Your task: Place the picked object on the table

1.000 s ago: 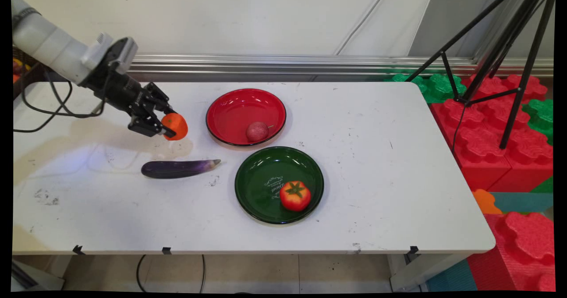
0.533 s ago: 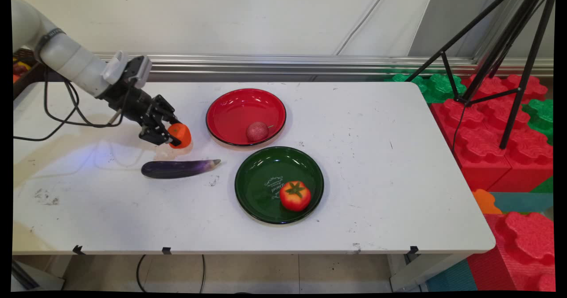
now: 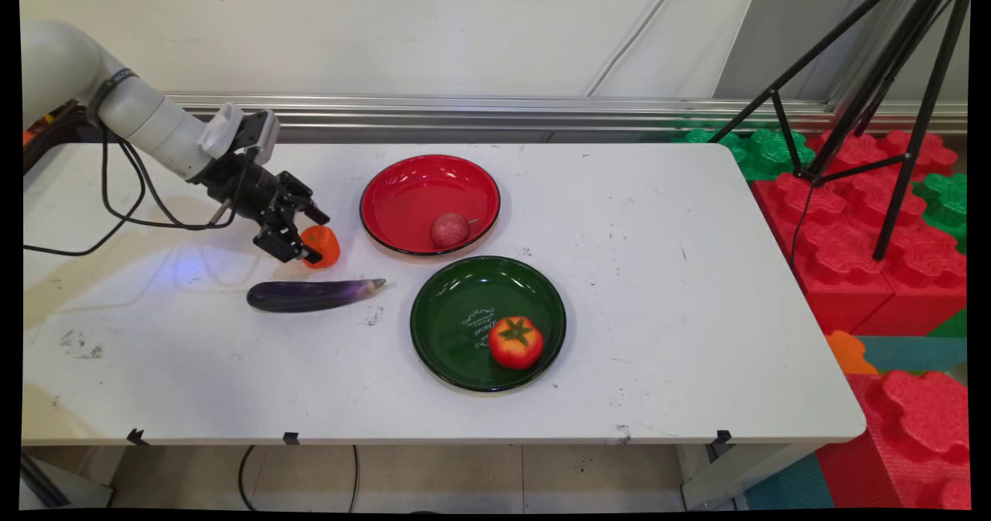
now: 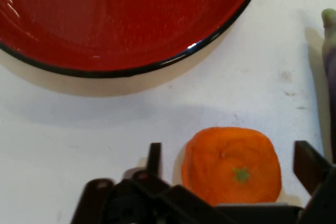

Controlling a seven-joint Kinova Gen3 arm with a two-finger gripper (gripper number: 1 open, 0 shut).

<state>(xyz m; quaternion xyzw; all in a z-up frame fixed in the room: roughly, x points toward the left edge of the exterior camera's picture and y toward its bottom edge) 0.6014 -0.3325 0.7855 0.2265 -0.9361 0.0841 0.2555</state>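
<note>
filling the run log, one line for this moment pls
gripper open | orange on table between fingers | beside red plate | eggplant near

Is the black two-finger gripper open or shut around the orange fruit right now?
Open. In the hand view the gripper fingers stand either side of the orange fruit, with gaps showing; the fruit rests on the white table.

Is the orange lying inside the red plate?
No, the orange sits on the white table, outside the red plate's rim.
</note>
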